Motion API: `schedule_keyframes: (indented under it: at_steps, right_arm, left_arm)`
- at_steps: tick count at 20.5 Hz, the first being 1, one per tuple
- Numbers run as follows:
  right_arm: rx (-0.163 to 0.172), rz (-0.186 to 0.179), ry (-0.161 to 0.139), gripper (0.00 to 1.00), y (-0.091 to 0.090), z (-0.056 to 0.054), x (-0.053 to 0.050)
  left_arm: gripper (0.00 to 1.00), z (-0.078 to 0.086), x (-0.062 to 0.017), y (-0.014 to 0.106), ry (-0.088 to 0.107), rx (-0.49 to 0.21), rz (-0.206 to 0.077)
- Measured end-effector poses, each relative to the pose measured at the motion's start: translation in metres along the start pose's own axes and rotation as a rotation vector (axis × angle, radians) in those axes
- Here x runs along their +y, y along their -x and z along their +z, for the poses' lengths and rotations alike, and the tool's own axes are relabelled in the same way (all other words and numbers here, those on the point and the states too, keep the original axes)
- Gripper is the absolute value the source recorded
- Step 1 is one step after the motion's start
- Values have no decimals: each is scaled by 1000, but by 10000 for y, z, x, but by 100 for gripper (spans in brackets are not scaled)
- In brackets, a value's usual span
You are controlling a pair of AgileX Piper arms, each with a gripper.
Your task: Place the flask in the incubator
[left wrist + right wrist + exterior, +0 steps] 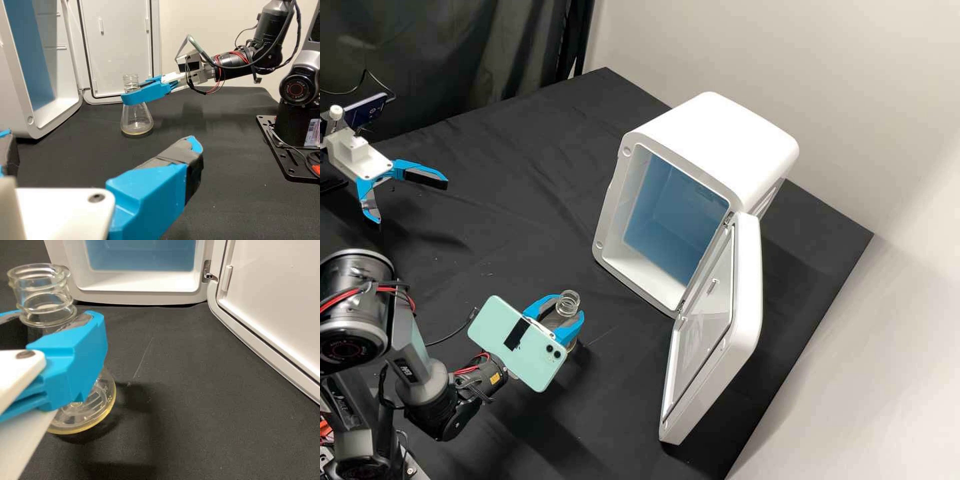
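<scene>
Black cloth is seen to cover the desk (520, 200), with a dark curtain hung behind its far left corner and a pale wall along its right side. A white incubator (720, 140) with a blue interior is set toward the desk's right edge. Its door (720, 307) is swung fully open toward the near edge.

The flask (568, 303) is found upright on the desk, in front of the incubator's opening and apart from it. The right gripper (561, 317) is closed about its neck, one blue finger on each side. A mint-green phone (520, 343) is fixed on that wrist and hides part of the flask in the high view.

The whole flask (136, 117) is shown in the left wrist view: clear glass, cone-shaped, with its base flat on the cloth. The neck (42, 290) is shown close up in the right wrist view. It is ribbed and uncapped, and a finger (75, 355) is pressed against it. A yellowish tint is noted around the bottom rim.

The left gripper (408, 199) is held above the desk near its left edge, well apart from the flask. Its fingers are spread wide and nothing is held between them.
</scene>
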Motion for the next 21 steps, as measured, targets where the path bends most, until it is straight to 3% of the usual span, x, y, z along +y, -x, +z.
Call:
schedule_keyframes:
  at_steps: [15,21]
  right_arm:
    - [6,-26,-4,0,-24,-15,-40]
    - [-2,-6,-17,0,-7,-5,-9]
  left_arm:
    - [100,1,2,1,4,0,1]
    - [100,8,10,5,-1,0,5]
